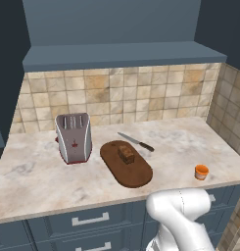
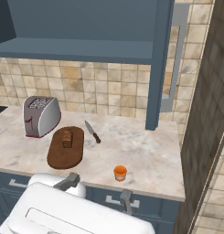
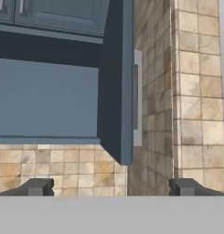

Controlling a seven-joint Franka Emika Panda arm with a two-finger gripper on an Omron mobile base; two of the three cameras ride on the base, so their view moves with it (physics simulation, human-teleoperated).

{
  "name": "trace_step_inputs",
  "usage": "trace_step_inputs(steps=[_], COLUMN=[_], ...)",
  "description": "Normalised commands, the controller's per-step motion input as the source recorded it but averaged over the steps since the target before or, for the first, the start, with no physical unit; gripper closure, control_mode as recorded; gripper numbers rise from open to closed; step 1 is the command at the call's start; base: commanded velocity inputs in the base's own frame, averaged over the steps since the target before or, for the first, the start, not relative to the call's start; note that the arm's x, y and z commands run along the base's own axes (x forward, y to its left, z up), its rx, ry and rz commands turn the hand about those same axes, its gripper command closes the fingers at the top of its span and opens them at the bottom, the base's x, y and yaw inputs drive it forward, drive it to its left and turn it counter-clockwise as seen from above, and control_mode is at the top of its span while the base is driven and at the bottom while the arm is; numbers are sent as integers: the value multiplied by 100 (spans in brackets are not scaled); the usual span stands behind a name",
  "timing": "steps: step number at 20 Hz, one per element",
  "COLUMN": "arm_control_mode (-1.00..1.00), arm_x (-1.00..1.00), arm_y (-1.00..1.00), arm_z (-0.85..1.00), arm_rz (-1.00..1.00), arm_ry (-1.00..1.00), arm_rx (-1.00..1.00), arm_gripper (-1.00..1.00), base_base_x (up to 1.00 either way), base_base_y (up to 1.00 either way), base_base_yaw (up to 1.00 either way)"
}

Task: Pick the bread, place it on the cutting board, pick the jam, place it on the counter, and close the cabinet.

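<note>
The bread (image 1: 126, 154) lies on the oval cutting board (image 1: 126, 166) in the middle of the counter (image 1: 38, 171). To the right, near the front edge, the orange jam (image 1: 202, 171) stands on the counter. The same bread (image 2: 67, 138), cutting board (image 2: 63, 155) and jam (image 2: 120, 172) appear from the right base. The cabinet (image 2: 77, 23) is open, and its right door (image 2: 159, 64) swings out edge-on. My gripper (image 3: 112, 187) is open and empty, raised in front of that cabinet door (image 3: 115, 77), with the silver handle (image 3: 136, 96) just behind the door's edge.
A silver toaster (image 1: 72, 137) stands left of the board, and a knife (image 1: 136, 142) lies behind it. A tiled wall (image 1: 229, 108) closes the counter's right end. Drawers (image 1: 92, 220) run below the front edge.
</note>
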Motion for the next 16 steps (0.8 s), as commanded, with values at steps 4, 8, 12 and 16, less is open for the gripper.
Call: trace_step_inputs(steps=[4, 8, 12, 16], arm_control_mode=[-100, -100, -100, -100], arm_x=[-16, -10, -4, 0], arm_y=[0, 0, 0, 0], arm_z=[29, 28, 23, 13], arm_rz=[0, 0, 0, 0], arm_ry=[0, 0, 0, 0], arm_rx=[0, 0, 0, 0], arm_gripper=[-100, -100, -100, -100], base_base_x=[0, 0, 0, 0], base_base_y=[0, 0, 0, 0], base_base_yaw=[0, 0, 0, 0])
